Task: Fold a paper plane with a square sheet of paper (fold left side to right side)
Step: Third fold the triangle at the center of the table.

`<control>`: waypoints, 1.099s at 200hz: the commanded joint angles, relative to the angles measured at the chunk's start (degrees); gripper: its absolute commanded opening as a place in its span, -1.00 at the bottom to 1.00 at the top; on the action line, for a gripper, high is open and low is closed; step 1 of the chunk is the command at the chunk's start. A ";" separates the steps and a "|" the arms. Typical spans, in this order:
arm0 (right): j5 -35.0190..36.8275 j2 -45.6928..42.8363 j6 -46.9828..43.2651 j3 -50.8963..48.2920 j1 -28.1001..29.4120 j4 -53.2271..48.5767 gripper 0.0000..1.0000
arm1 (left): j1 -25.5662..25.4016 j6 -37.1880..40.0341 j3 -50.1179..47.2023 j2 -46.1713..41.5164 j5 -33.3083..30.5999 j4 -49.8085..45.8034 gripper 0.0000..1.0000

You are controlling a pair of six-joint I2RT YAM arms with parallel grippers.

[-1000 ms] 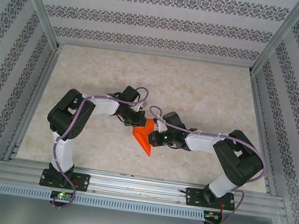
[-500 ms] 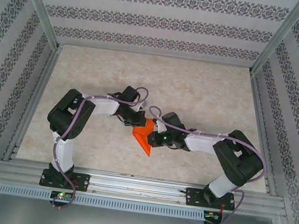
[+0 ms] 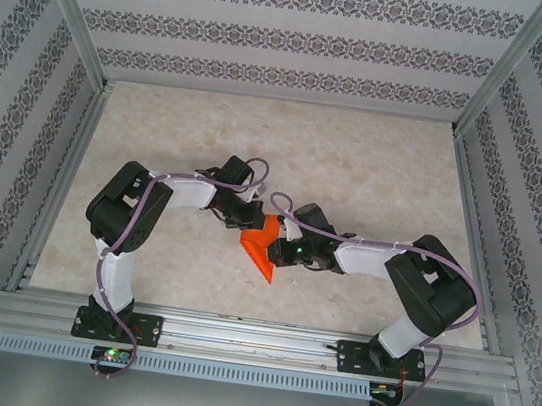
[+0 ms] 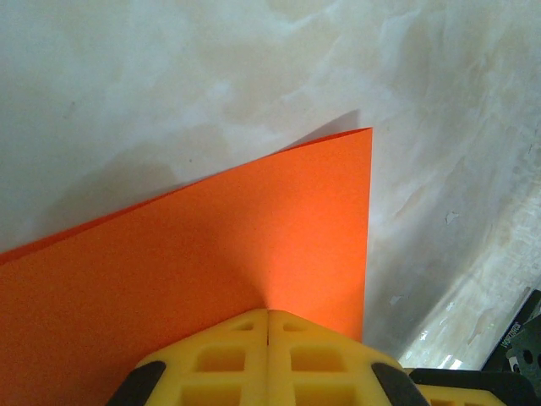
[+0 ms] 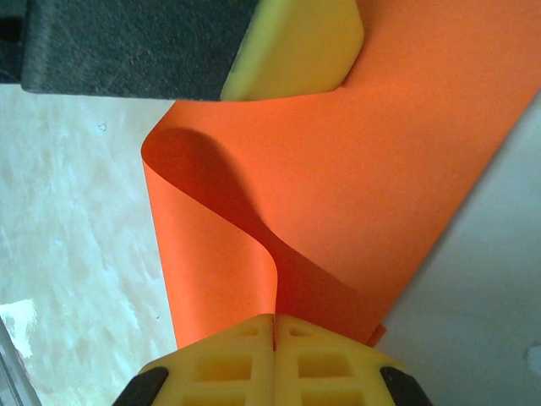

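Note:
The square sheet of paper [image 3: 262, 250] is bright orange-red and sits mid-table between the two arms, one corner pointing toward the near edge. My left gripper [image 3: 248, 223] is shut on its far-left part. In the left wrist view the sheet [image 4: 211, 254] spreads flat from the closed jaws [image 4: 268, 313]. My right gripper [image 3: 281, 252] is shut on the sheet's right side. In the right wrist view the paper [image 5: 397, 152] curls up in a loop into the closed jaws [image 5: 275, 320], with a left fingertip [image 5: 296, 46] above it. The paper plane is not yet folded.
The table top [image 3: 356, 175] is pale marble-patterned. Patterned walls and aluminium posts [image 3: 70, 13] enclose it on three sides. An aluminium rail [image 3: 252, 340] with both arm bases runs along the near edge.

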 commanded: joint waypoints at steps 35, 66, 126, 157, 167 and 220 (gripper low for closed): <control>1.37 0.92 0.45 0.84 0.20 -0.56 -1.00 | -0.97 1.01 -0.22 1.57 -3.39 -3.79 -1.00; 1.37 1.17 0.38 1.02 0.11 -0.81 -1.00 | -0.97 0.99 -0.24 1.57 -3.39 -3.79 -1.00; 1.02 2.48 0.22 1.02 0.11 -1.21 -1.00 | -0.95 0.94 -0.25 1.57 -3.30 -3.74 -1.00; 1.78 3.10 0.11 0.43 0.13 -2.53 -1.00 | -0.97 0.77 -0.32 0.83 -3.71 -3.65 -0.92; 1.96 3.21 0.13 0.08 0.11 -2.86 -1.00 | -0.96 0.83 -0.18 0.28 -4.16 -3.86 -0.87; 2.16 3.91 0.46 -1.26 0.06 -3.55 -1.00 | -0.53 1.24 1.62 -5.27 -6.59 -4.45 -0.73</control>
